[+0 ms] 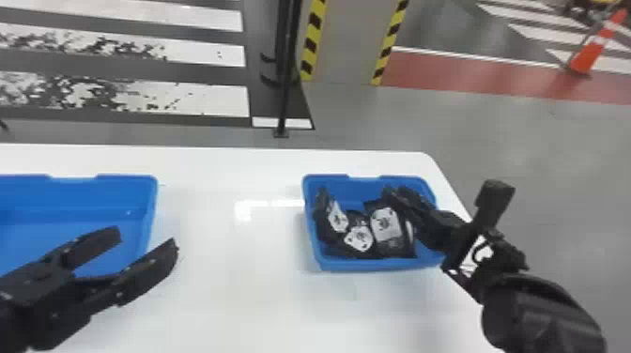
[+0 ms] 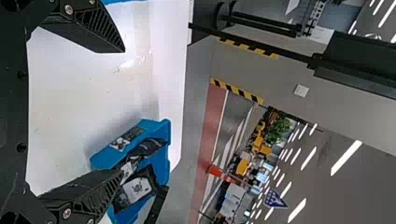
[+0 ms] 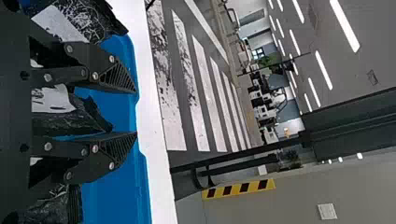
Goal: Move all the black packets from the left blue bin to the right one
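My left gripper (image 1: pixel 143 241) stands open over the near right part of the left blue bin (image 1: pixel 151 206), whose visible floor is bare. The left wrist view has this gripper (image 2: pixel 123 112) with nothing between its fingers. In the right blue bin (image 1: pixel 324 265) lie several black packets (image 1: pixel 386 226) with white labels, leaning on one another. My right gripper (image 1: pixel 396 192) reaches in over that bin's right side. In the right wrist view its fingers are apart, the gripper (image 3: pixel 136 112) open above the packets, with one black packet (image 3: pixel 70 122) showing behind the gap.
Both bins stand on a white table (image 1: pixel 225 291), with a wide stretch of tabletop between them. The table's right edge runs below the right arm. Beyond its far edge are a black post (image 1: pixel 282 94), a striped pillar (image 1: pixel 347 42) and an orange cone (image 1: pixel 589 54).
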